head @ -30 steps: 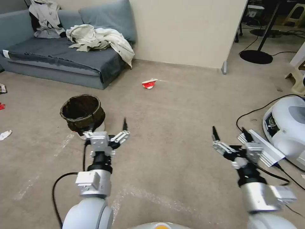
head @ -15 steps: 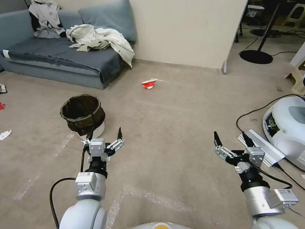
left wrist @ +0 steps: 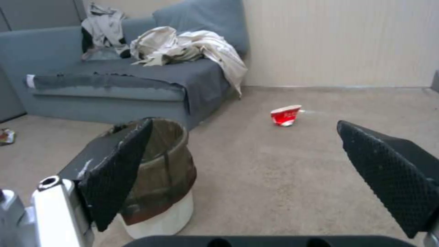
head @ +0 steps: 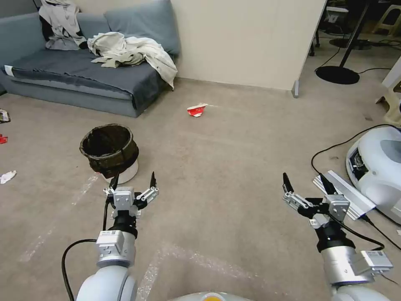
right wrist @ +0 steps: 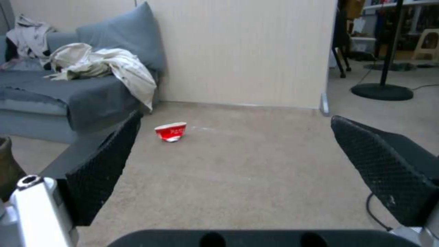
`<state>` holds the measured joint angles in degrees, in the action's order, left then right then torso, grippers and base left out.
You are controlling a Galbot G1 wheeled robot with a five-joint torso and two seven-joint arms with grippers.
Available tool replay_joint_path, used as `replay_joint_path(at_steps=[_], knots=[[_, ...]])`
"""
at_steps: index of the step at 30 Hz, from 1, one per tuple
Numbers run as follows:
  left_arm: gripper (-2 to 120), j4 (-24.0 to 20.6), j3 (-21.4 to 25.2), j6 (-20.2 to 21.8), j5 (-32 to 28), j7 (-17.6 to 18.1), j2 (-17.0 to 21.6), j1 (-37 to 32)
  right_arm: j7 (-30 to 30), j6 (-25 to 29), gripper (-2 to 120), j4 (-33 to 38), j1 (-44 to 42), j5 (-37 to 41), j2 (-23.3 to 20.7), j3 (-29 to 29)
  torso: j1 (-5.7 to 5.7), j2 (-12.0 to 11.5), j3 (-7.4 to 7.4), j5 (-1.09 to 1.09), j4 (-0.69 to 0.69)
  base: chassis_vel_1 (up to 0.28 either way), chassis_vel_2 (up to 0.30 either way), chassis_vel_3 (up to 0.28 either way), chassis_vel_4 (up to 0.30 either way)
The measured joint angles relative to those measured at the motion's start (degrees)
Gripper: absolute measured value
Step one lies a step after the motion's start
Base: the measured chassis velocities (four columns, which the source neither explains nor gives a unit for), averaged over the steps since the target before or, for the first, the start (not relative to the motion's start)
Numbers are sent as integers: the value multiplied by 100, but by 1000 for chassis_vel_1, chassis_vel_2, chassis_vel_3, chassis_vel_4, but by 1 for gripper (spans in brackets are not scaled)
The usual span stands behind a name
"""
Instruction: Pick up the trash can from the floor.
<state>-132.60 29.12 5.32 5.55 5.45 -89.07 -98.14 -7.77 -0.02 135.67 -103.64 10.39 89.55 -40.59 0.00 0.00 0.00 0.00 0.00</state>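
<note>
Across the upper left of the head view, a grey-blue fabric sofa [head: 83,71] stands against the wall, with crumpled pale clothes [head: 133,52] heaped on its seat and one end hanging over the front edge. Small scraps of litter [head: 7,177] lie at the far left edge on the beige-grey short-pile carpet floor [head: 225,167].

Left of centre, the small round white trash can [head: 109,151] lined with a dark brown-black plastic bag folded over its rim stands upright on the carpet, in front of the sofa and apart from it. Just below it in the frame hangs the left pincer [head: 133,180], its black tips spread apart, with one tip lying over the bin's lower edge in the picture; whether it touches cannot be told. In the left wrist view the bin [left wrist: 162,178] sits behind one black finger [left wrist: 116,173], off to the side of the gap between the fingers. Faint clear tape strips [head: 196,257] cross the carpet at lower centre.

Upper centre, a crushed red-and-white paper cup [head: 196,109] lies alone on open carpet.

Lower right, the right pincer [head: 307,184] hovers with its tips apart, the left one over bare carpet and the right one over a flat silver-white ribbed panel [head: 348,200] in the picture. At the right edge sits a large white rounded machine [head: 376,167] with a black cable [head: 334,146] looping out from it.
</note>
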Motion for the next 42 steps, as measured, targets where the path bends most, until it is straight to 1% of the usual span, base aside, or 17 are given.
replay_joint_path(at_steps=[7,14,26,27,29,32,35,37,42], knots=[[100,23,-4,-33,-1,0,-7,-3,8,-19,100,13,-8,-31,-1,-2,0,0,0,-1,0,16,13,14,15],[100,47,-21,-61,-10,3,-9,11,22,-30,100,13,-2,-61,22,10,0,0,0,0,0,67,79,88,62],[100,120,-64,-125,-10,38,-37,21,38,-47,100,11,-10,-63,33,10,1,0,0,-1,1,126,112,119,113],[100,126,-67,-146,-10,54,-39,22,38,-51,100,11,-10,-63,33,11,1,0,0,-1,1,138,140,143,107],[100,187,-86,-321,4,134,-45,38,21,-87,100,10,-6,-63,28,11,1,0,0,0,1,106,133,106,111],[100,208,-93,-355,18,146,-55,41,7,-108,100,5,-3,-52,19,9,1,0,0,0,2,95,112,91,94],[100,209,-95,-359,25,148,-58,41,-3,-109,100,-2,-1,-45,13,7,0,0,0,0,2,63,49,72,57],[100,209,-95,-359,26,148,-58,47,-10,-109,100,-2,2,-45,5,2,1,0,0,0,-1,0,0,0,0],[100,206,-94,-357,25,148,-58,48,-30,-110,100,-2,5,-47,5,3,1,0,0,0,-1,-10,9,6,-8]])
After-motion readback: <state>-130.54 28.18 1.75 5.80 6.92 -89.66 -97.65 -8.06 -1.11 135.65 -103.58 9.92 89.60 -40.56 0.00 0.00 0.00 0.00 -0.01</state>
